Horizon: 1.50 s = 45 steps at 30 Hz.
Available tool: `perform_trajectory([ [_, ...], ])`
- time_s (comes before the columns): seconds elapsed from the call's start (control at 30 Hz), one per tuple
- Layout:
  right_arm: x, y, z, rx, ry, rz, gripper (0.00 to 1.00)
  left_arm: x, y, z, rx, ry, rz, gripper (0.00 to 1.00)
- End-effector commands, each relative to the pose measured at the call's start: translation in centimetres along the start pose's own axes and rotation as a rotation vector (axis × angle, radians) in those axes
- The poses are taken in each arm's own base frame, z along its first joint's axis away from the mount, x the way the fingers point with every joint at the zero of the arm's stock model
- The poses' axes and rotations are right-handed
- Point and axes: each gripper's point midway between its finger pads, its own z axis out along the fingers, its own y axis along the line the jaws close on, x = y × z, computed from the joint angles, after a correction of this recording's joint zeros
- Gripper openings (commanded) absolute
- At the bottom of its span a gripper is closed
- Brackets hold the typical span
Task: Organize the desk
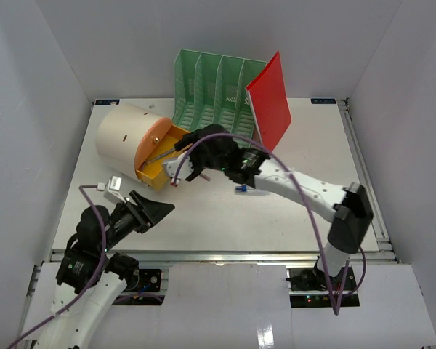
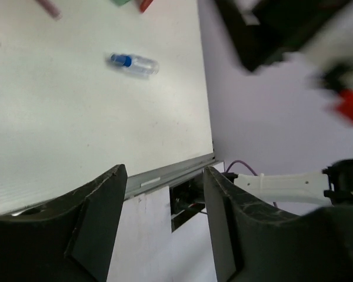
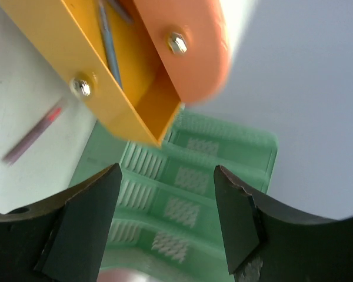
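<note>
The white worktop (image 1: 312, 153) carries a green file rack (image 1: 211, 91) and a leaning red folder (image 1: 272, 98) at its far edge. The left pincer (image 2: 165, 176) hangs over the near-left corner, jaws apart and empty. The right pincer (image 3: 167, 176) hovers by a yellow drawer (image 3: 76, 64), jaws wide, gripping nothing. The label on a small blue-capped bottle (image 2: 133, 63) is too blurred to read.
</note>
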Motion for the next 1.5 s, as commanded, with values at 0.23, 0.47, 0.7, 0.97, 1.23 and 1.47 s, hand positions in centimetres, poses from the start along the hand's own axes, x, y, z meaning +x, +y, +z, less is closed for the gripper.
perform_trajectory([
  [0.23,5.6,10.8,-17.0,-0.046,-0.206,0.840,0.72,0.7,1.6,7.8,-0.119,0.153,-0.051,0.31],
  [0.47,10.3,13.6,-20.1,0.054,-0.216,1.064,0.81,5.4,0.8,14.9,-0.344,0.193,0.184,0.61],
  [0.7,12.5,14.6,-21.5,0.099,-0.210,1.186,0.82,3.7,3.6,19.6,-0.613,-0.042,0.160,0.89],
  [0.97,13.0,14.6,-21.5,0.116,-0.187,1.191,0.82,0.2,8.0,21.7,-1.129,-0.366,0.106,0.98],
  [1.23,13.9,14.4,-22.3,0.160,-0.161,1.187,0.82,-0.9,12.6,24.3,-1.296,-0.346,0.072,0.87],
  [1.47,14.0,14.5,-22.2,0.156,-0.164,1.192,0.82,-1.8,15.4,25.3,-1.303,-0.290,0.102,0.70],
])
